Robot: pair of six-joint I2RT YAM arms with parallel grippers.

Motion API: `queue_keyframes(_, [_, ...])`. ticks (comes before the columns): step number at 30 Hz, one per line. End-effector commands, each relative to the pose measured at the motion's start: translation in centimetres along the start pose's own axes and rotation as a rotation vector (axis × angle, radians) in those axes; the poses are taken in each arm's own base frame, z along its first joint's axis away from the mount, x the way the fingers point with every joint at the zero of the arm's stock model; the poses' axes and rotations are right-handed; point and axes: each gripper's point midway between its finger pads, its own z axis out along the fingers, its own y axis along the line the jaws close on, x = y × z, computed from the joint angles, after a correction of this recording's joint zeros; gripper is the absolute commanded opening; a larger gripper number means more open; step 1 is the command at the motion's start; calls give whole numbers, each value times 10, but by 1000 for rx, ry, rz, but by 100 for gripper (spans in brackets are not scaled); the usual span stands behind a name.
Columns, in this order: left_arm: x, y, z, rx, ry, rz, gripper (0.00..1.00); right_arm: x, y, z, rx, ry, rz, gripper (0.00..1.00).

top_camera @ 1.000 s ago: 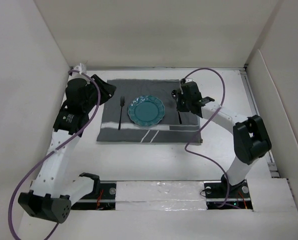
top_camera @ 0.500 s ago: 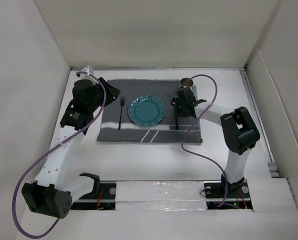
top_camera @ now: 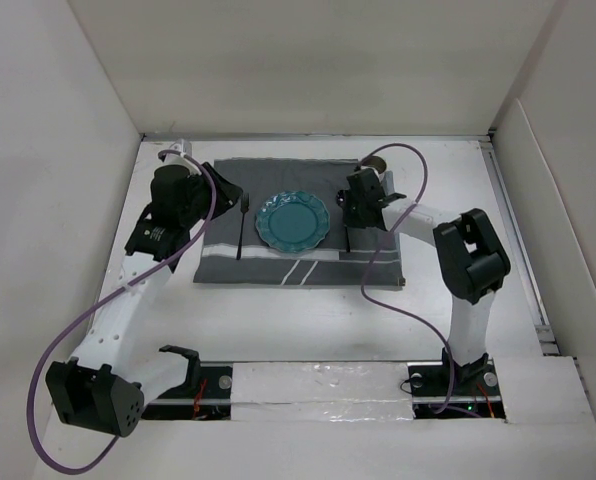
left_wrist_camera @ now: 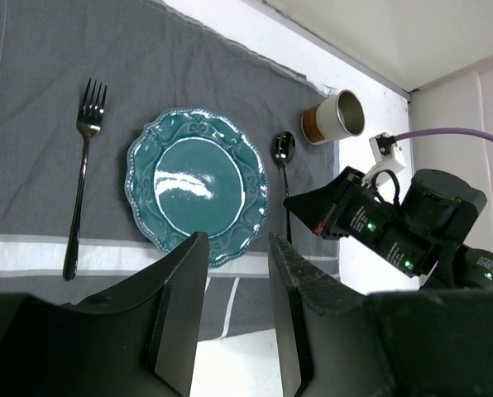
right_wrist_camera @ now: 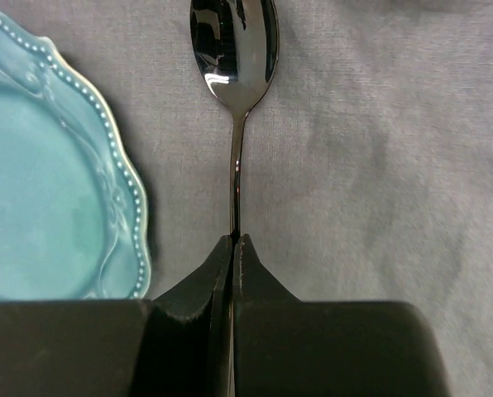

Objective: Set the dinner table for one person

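One dark metal spoon (right_wrist_camera: 233, 124), handle pinched in our right gripper (right_wrist_camera: 232, 241) at lower centre; let's lay it parallel to the teal scalloped plate (right_wrist_camera: 48, 182) on the white rectangular dinner table (top_camera: 308, 320) mid-frame; left gripper (left_wrist_camera: 236, 256) parted, empty

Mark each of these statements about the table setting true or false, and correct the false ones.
1. The fork lies on the cloth, left of the plate. True.
2. The right gripper is shut on the handle of the spoon. True.
3. The cup stands on the plate. False: it stands apart from the plate, beyond the spoon at the cloth's far edge.
4. The left gripper holds the fork. False: it is open and empty, and the fork lies free on the cloth.
5. The spoon lies across the plate. False: it lies on the cloth beside the plate's right rim.
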Motion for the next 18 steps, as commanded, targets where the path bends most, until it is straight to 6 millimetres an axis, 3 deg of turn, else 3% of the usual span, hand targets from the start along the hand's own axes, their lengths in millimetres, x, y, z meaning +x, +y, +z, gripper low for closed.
queue_keyframes(1, [-8, -7, -8, 35, -51, 6, 33, -2, 4, 9, 1, -10, -2, 0])
queue_keyframes(5, [-5, -5, -9, 29, -46, 2, 35, 7, 4, 7, 4, 7, -3, 4])
queue_keyframes(10, [-10, -8, -10, 30, -54, 9, 41, -5, 11, -12, -17, 1, -6, 46])
queue_keyframes(11, [-17, -11, -12, 24, -63, 30, 43, -31, 25, -37, -65, -54, -9, 56])
queue_keyframes(13, [-20, -9, -13, 0, -65, 36, 45, -38, 29, -49, -82, -59, -13, 59])
queue_keyframes(15, [-36, -16, -17, -9, -98, 49, 46, -68, 40, -90, -128, -129, -36, 65])
queue_keyframes(17, [-51, -27, -25, 5, -134, 52, 47, -86, 50, -123, -178, -166, -75, 67])
queue_keyframes(18, [-57, -33, -27, 18, -147, 42, 50, -107, 53, -161, -214, -220, -82, 68])
